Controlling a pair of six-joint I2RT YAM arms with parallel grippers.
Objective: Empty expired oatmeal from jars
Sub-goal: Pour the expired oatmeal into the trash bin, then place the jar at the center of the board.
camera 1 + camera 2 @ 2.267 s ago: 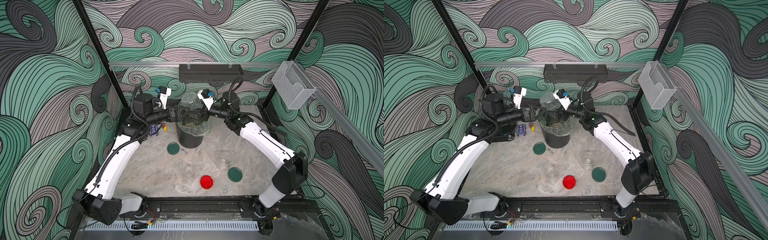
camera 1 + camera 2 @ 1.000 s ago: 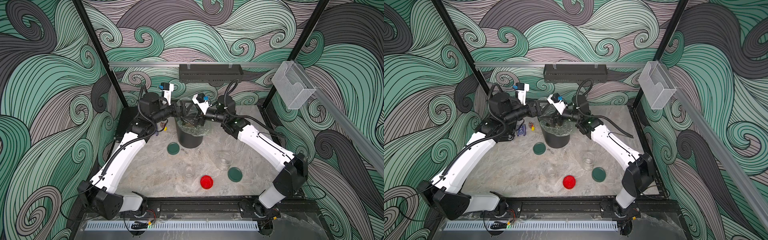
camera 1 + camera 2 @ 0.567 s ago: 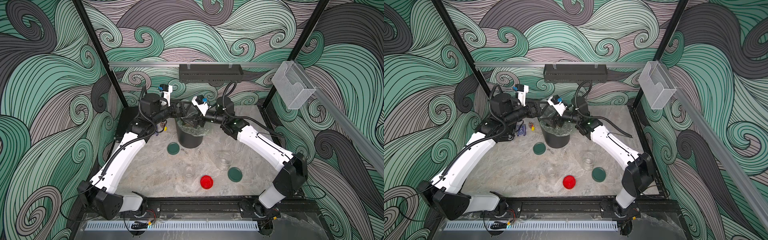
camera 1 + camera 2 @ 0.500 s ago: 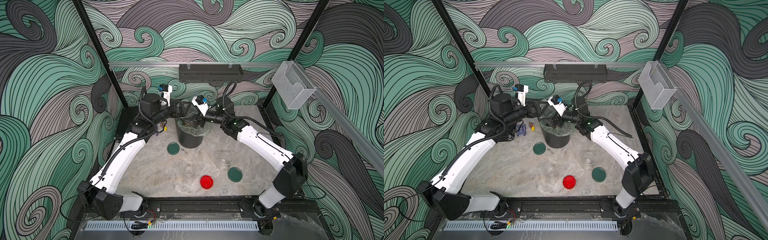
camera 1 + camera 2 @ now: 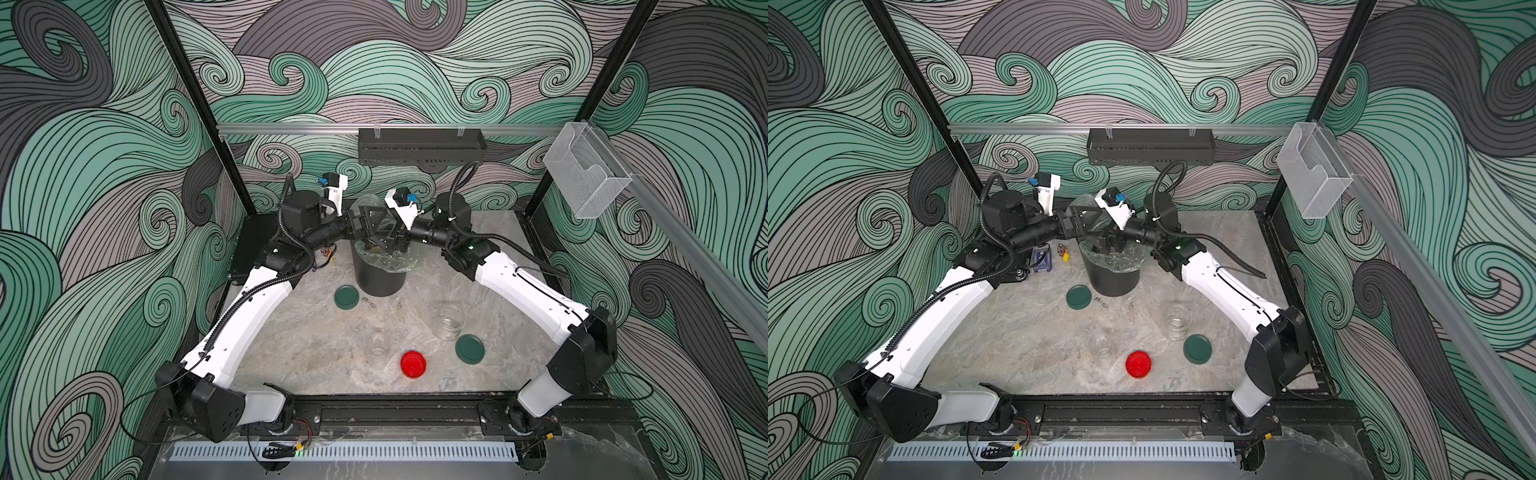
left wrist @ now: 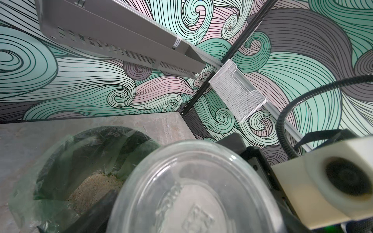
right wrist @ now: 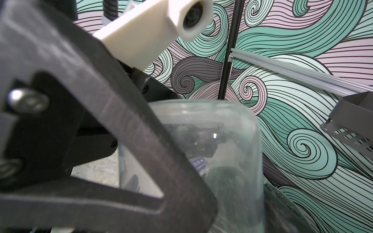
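Note:
A clear glass jar (image 5: pixel 372 214) (image 5: pixel 1087 212) hangs tipped over the mouth of the black bin (image 5: pixel 380 279) (image 5: pixel 1115 279), between my two grippers. My right gripper (image 5: pixel 387 241) (image 5: pixel 1106 241) is shut on the jar (image 7: pixel 222 153). My left gripper (image 5: pixel 365 226) (image 5: pixel 1077 226) stands open, its jaws wide around the jar's base (image 6: pixel 201 191), with one dark finger (image 6: pixel 94 209) beside the glass. The jar looks empty. Pale oatmeal (image 6: pixel 94 187) lies at the bottom of the bin's liner. Two more jars stand empty on the table, a wider one (image 5: pixel 450 321) and a smaller one (image 5: pixel 379 344).
Two dark green lids (image 5: pixel 346 296) (image 5: pixel 470 348) and a red lid (image 5: pixel 413 364) lie loose on the marble table. A few crumbs (image 5: pixel 370 301) sit in front of the bin. A small blue item (image 5: pixel 1042 259) lies at the back left. A black shelf (image 5: pixel 422 145) hangs above.
Both grippers have stayed together with the jar at the mouth of the bin. Over the last half second they have hardly moved.

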